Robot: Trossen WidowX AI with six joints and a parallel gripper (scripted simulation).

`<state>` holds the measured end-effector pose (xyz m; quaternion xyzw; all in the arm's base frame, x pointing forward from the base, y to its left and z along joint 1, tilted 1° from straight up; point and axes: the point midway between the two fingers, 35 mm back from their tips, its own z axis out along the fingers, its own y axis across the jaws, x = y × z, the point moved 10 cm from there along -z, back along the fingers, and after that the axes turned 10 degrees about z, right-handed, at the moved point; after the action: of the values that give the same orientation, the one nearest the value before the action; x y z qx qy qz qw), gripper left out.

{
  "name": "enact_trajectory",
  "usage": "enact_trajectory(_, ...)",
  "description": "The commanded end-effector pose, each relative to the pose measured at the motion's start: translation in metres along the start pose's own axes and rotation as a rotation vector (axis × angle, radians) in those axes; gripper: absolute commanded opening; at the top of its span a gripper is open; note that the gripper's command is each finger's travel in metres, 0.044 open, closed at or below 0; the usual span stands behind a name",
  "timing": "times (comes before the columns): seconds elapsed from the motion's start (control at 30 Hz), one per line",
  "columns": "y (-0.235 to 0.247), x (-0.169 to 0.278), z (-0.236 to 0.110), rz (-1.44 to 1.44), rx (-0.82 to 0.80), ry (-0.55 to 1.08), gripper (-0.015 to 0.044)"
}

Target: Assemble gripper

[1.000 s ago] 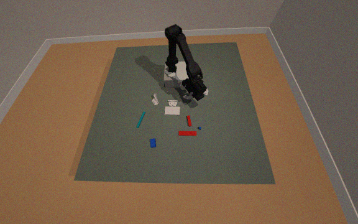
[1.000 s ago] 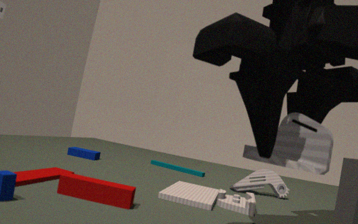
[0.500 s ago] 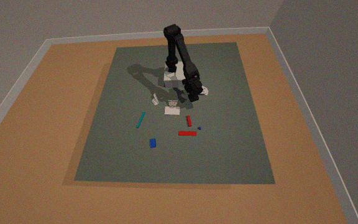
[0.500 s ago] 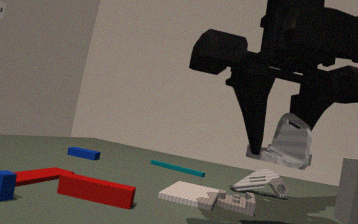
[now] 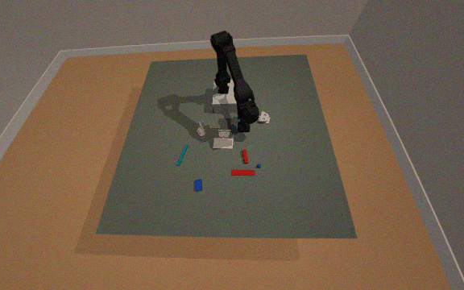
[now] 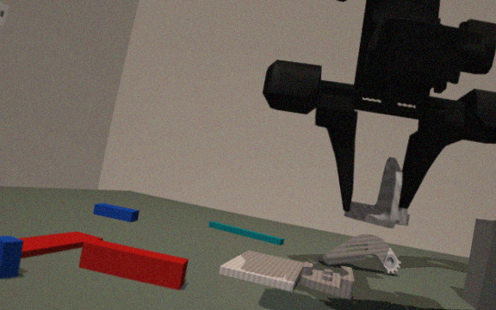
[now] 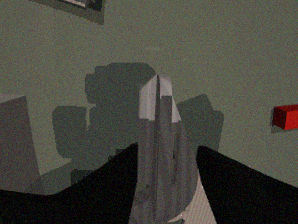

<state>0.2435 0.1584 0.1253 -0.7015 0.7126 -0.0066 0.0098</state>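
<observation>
Gripping one grey part point(image 6: 389, 194) point(image 7: 162, 165) aloft between partly open fingers point(image 6: 344, 168) — and, from above, seeing two red blocks point(image 5: 243, 172) point(image 6: 133, 264) point(image 7: 287, 117) lying around five o'clock from one gripper base point(image 5: 224, 134) point(image 6: 330, 280).

1. Base point(image 5: 223, 142) point(image 6: 265, 268): pale, a flat rectangular block with a pin section at one end; lies flat on the surface point(image 5: 276, 201) point(image 6: 166, 297) point(image 7: 240, 40).
2. Toothed part point(image 5: 201, 130) point(image 6: 360, 251): a pale, slotted jaw with gear teeth at one end, apart from the base.
3. Held part point(image 6: 389, 194) point(image 7: 162, 145): pale grey, L-shaped from the side, raised between the jaws; whether jaw or plate is unclear.
4. Pale piece point(image 5: 263, 118): dark-spotted, on the surface, well apart from the base; its kind is unclear.
</observation>
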Motion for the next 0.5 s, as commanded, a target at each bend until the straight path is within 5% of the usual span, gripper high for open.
enact_trajectory(0.0,0.000,0.005,0.000,0.071,0.003,-0.001,0.0134)
enact_trajectory(0.47,-0.004,0.021,0.000,0.359,0.003,0.000,0.0134)
